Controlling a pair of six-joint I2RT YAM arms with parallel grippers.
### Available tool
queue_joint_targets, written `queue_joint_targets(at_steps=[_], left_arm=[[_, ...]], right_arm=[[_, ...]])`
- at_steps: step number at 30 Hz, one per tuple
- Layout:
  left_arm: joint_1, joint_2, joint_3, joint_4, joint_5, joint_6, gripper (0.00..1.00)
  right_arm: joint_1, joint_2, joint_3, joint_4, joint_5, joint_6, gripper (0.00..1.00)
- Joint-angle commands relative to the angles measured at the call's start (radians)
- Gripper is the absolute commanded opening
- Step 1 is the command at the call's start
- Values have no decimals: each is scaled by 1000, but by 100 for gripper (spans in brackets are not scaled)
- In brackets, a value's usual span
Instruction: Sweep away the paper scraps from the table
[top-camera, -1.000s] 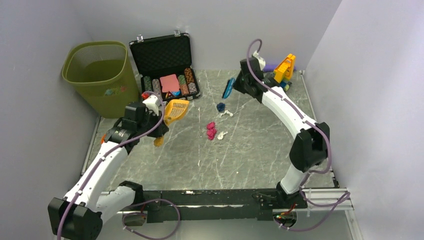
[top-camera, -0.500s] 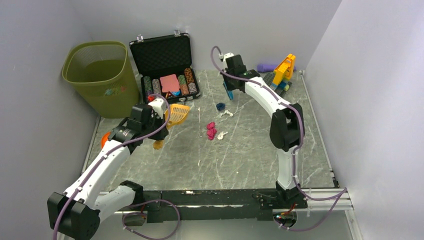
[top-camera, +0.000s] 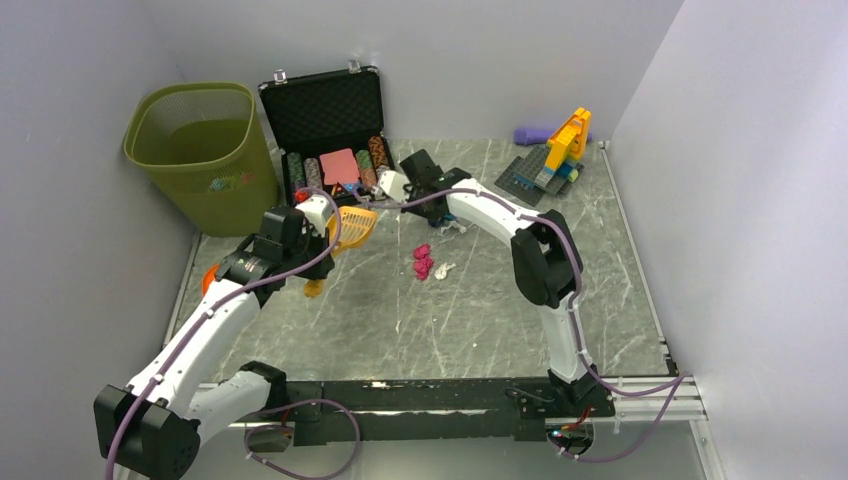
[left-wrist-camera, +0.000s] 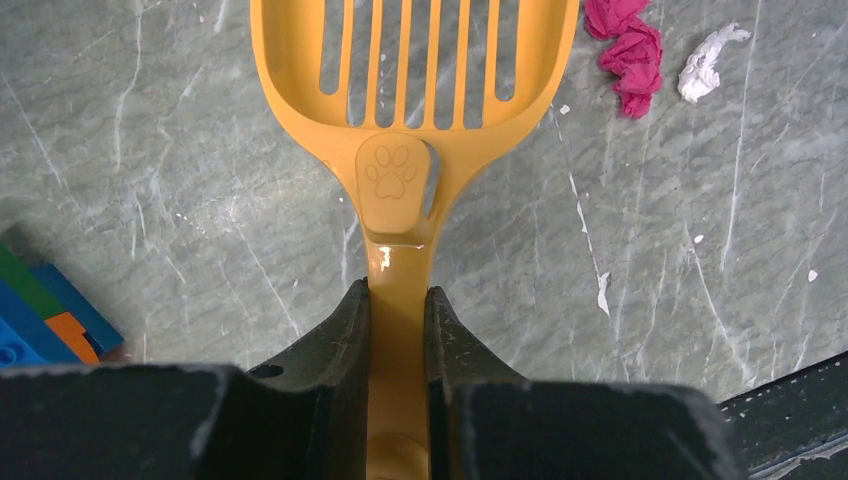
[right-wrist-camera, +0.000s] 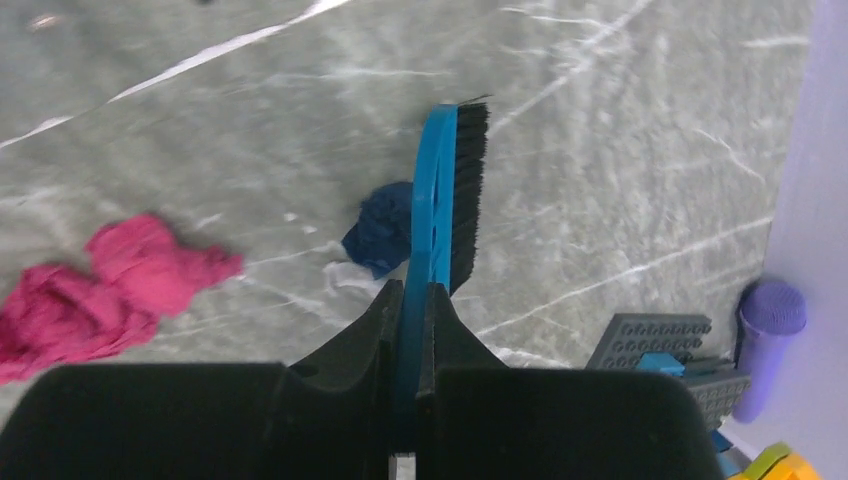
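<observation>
Plain pale-grey walls (top-camera: 500, 45) hem the left, far and right edges of the desk (top-camera: 500, 315) — a green mesh bin (top-camera: 188, 200) stands on its far-left corner.

Olive-green mesh wastebasket (top-camera: 215, 195) beside an open black chip case (top-camera: 325, 108); yellow slotted plastic scoop (left-wrist-camera: 397, 175); blue black-bristled brush (right-wrist-camera: 438, 200); yellow toy-brick model (top-camera: 566, 140) near a purple cylinder (top-camera: 533, 134).

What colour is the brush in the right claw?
The brush is blue with black bristles; right wrist view.
</observation>
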Motion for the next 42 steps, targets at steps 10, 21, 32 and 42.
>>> queue_joint_targets(at_steps=[10, 21, 32, 42], left_arm=[[-5, 1, 38, -2, 49, 45, 0], [-74, 84, 50, -35, 57, 58, 0], [-253, 241, 117, -218, -90, 27, 0], [-340, 243, 136, -264, -72, 20, 0]], right_arm=[[-1, -191, -14, -167, -131, 59, 0], [-114, -71, 53, -199, 131, 111, 0], [-74, -96, 99, -380, -251, 228, 0], [-84, -141, 197, -393, -282, 323, 0]])
